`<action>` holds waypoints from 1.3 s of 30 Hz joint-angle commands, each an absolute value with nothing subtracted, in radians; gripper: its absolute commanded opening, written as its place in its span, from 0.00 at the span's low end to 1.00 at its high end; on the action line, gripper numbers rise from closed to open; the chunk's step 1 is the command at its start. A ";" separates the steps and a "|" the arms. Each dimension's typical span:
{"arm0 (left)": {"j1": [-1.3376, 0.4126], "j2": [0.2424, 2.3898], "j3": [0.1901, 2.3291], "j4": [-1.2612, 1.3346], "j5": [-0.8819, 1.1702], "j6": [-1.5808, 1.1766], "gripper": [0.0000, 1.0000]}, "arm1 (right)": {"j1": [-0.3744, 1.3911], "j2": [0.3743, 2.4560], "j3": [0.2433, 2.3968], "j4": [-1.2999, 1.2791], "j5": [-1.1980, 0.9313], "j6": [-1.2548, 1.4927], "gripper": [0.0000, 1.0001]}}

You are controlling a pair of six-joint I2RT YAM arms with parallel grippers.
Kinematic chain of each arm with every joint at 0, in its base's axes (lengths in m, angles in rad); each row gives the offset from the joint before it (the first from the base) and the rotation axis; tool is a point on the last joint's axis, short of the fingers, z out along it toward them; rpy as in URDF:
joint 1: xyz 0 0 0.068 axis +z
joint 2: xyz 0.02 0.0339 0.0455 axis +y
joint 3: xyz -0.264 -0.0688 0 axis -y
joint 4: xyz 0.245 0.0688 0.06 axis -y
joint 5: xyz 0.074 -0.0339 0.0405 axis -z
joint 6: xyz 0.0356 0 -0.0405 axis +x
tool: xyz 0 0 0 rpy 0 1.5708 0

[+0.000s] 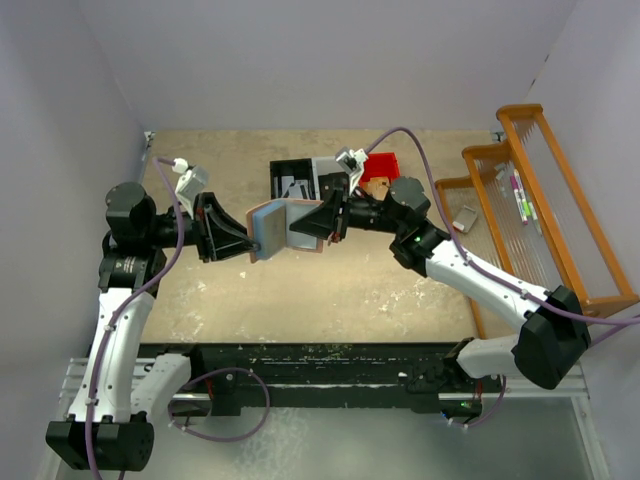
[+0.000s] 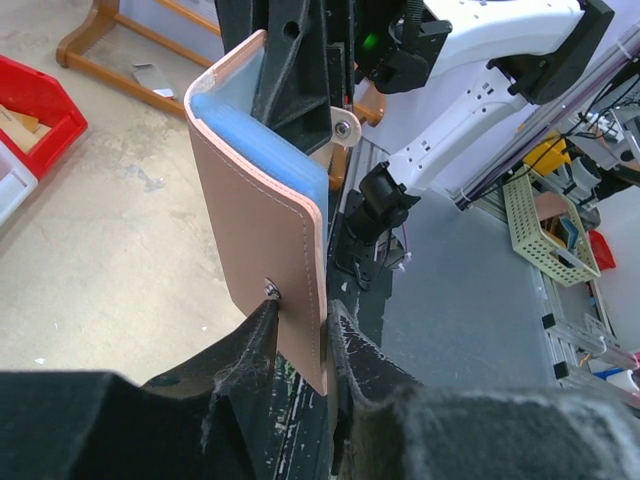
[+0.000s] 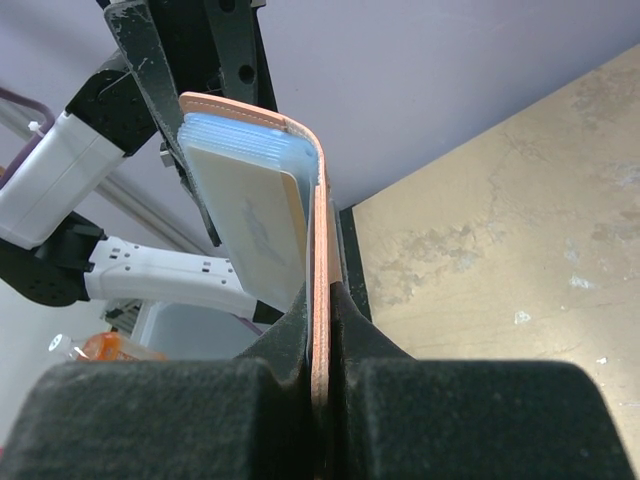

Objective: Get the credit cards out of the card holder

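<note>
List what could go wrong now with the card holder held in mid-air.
1. The card holder hangs above the table, pinched only at its flaps; if the left gripper or right gripper slips, it may drop.
2. Both grippers are busy, so neither can pull the card from its slot; releasing a flap may let it fold shut.

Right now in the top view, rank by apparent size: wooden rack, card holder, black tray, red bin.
1. wooden rack, clearly largest.
2. card holder, though held up nearer the camera.
3. black tray and red bin: not ranked, the right arm covers part of the bin.
</note>
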State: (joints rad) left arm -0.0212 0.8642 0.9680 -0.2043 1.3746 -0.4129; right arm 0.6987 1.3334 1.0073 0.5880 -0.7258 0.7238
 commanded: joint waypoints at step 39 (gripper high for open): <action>-0.027 0.882 1.027 -0.360 0.975 -0.294 0.34 | 0.779 1.371 1.015 0.861 -0.813 0.835 0.00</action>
State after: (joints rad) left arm -0.0189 0.8680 0.9916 -0.3916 0.9535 -0.2916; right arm 0.7280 1.4067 1.0016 0.7326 -0.7147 0.7887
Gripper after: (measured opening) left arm 0.331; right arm 0.028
